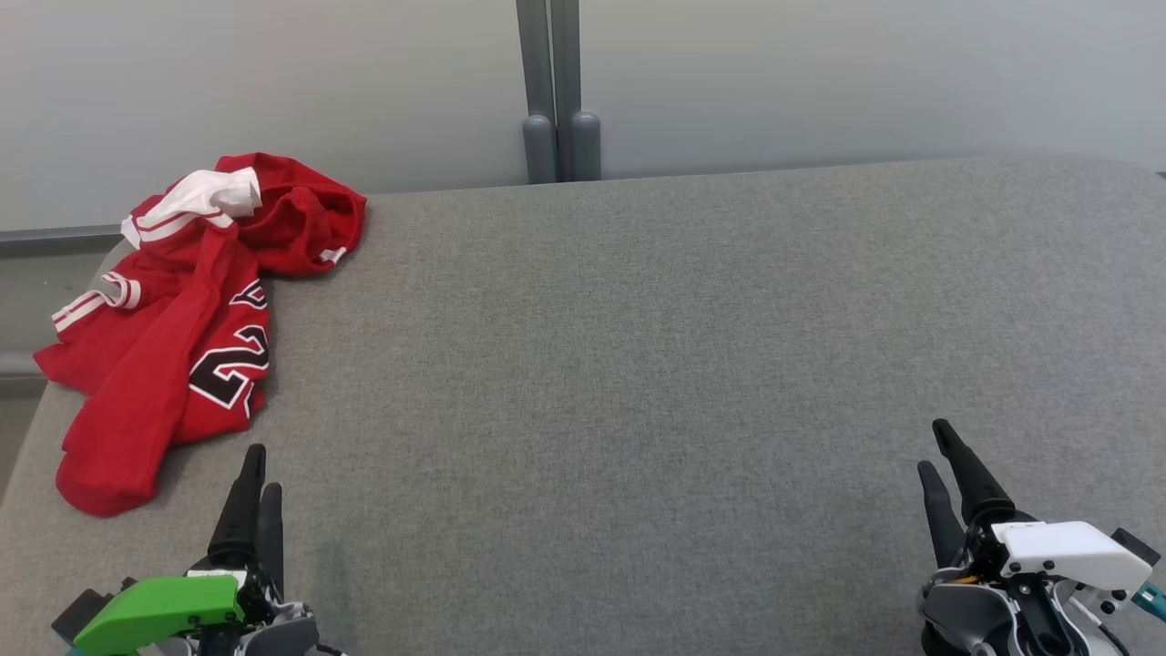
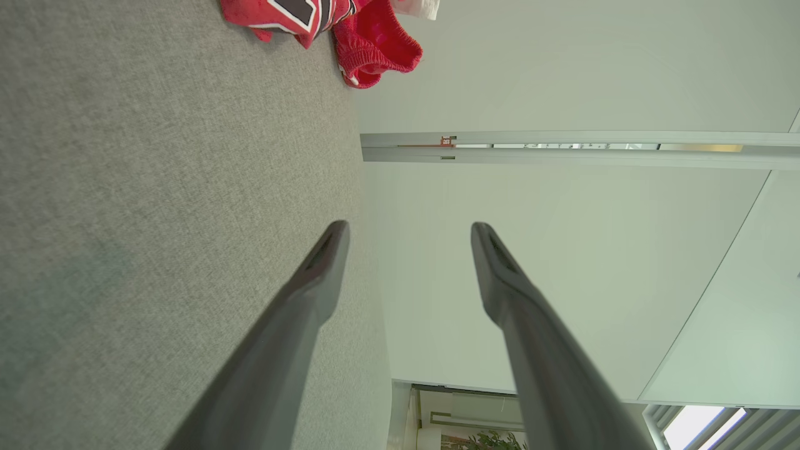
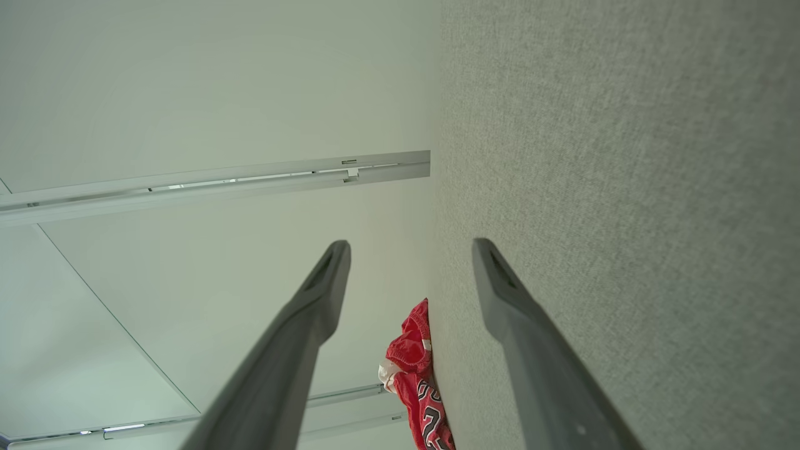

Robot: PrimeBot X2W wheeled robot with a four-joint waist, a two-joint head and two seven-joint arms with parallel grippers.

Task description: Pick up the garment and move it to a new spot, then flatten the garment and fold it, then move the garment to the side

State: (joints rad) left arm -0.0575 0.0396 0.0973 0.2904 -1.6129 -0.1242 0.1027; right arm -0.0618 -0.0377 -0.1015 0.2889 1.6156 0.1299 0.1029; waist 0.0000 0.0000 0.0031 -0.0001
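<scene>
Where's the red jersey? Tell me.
In the head view the red jersey lies crumpled at the far left edge of the grey fabric surface, just beyond the left end effector.

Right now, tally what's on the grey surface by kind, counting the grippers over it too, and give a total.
Garments: 1, the red jersey, crumpled at the far left of the grey surface.
Grippers: 2, the left gripper and the right gripper, both open and empty.
Total: 3.
</scene>
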